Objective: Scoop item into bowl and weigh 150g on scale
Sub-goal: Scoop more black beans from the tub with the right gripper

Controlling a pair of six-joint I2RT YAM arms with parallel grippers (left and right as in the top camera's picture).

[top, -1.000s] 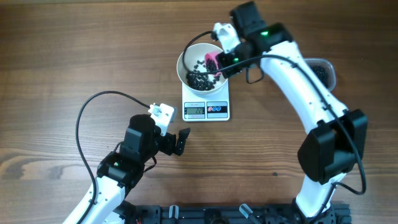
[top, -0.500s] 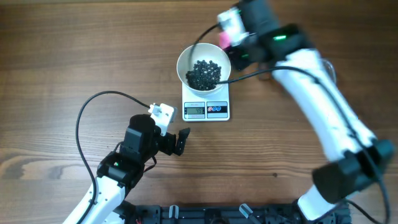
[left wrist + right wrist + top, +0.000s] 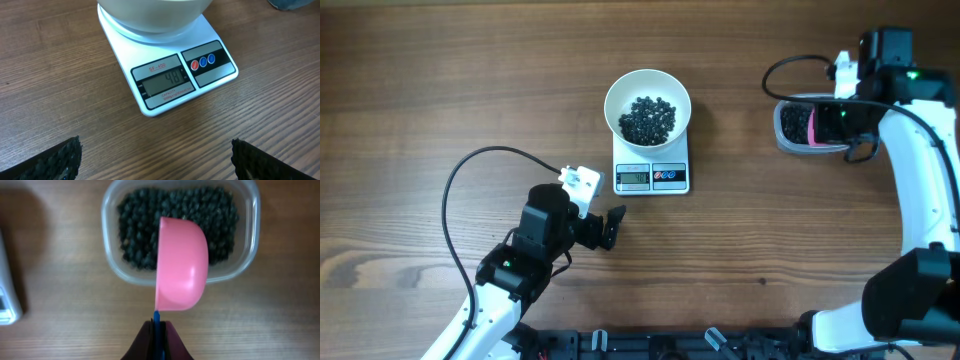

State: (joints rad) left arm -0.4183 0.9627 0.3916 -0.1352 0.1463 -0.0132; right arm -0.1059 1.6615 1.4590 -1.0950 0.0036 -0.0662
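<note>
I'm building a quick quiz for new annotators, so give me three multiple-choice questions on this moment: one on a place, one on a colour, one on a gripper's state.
1. Where does the bowl stand?
A. on the scale
B. on a stack of plates
C. on a folded towel

2. What colour is the scoop?
A. white
B. pink
C. green

3. How do the left gripper's jaws stand?
A. shut on a spoon
B. shut on nothing
C. open, holding nothing

1 A: overhead, the bowl sits on the scale's platform.
2 B: the right wrist view shows a pink scoop over the tub of black beads, held by the right gripper.
3 C: the left wrist view shows its fingertips wide apart, nothing between.
</note>
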